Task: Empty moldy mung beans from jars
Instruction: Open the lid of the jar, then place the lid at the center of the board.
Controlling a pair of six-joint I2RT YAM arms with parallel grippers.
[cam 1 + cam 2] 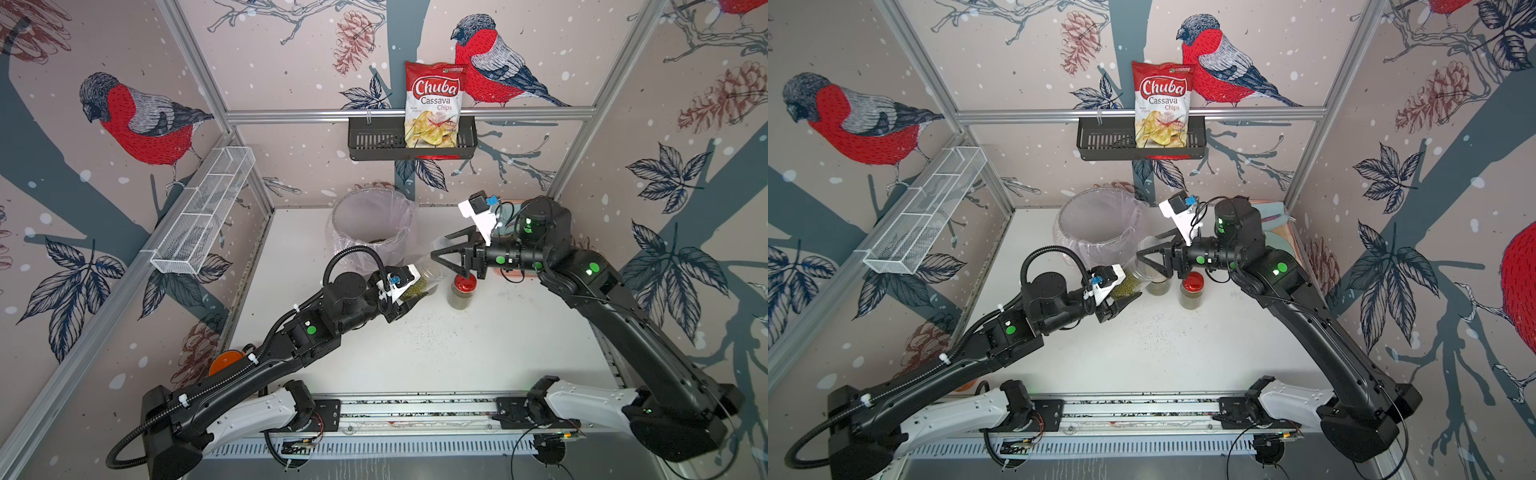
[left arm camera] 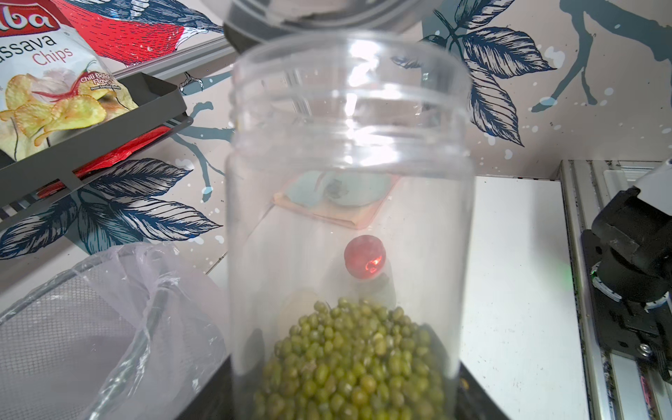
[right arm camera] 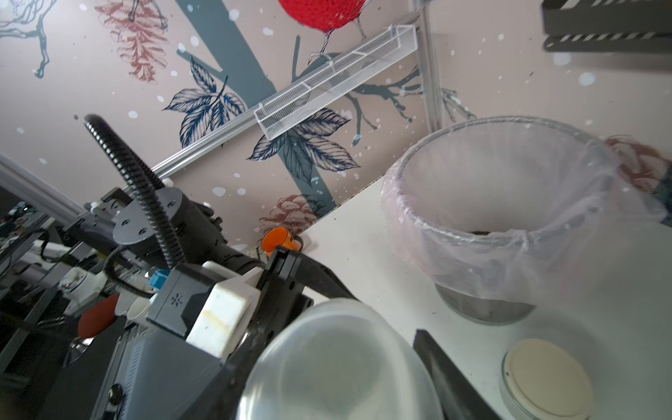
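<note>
The left gripper [image 1: 1126, 300] is closed tight on the open jar [image 1: 1138, 276], tilted mouth-high so the beans [image 2: 356, 363] stay at its bottom. The right gripper [image 1: 445, 257] grips what looks like its clear lid [image 3: 338, 363] just past the mouth, probably clearing the way to pour into the bin [image 1: 374, 224] beside the left gripper. Below the right gripper stand the red-lid jar [image 1: 463, 291] and the beige-lid jar [image 3: 545, 378]. The bag [image 1: 434, 104] reads "Chuba Cassava Chips".

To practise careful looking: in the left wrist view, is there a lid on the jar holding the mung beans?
No, the jar has an open threaded mouth, with the mung beans at its base.
</note>
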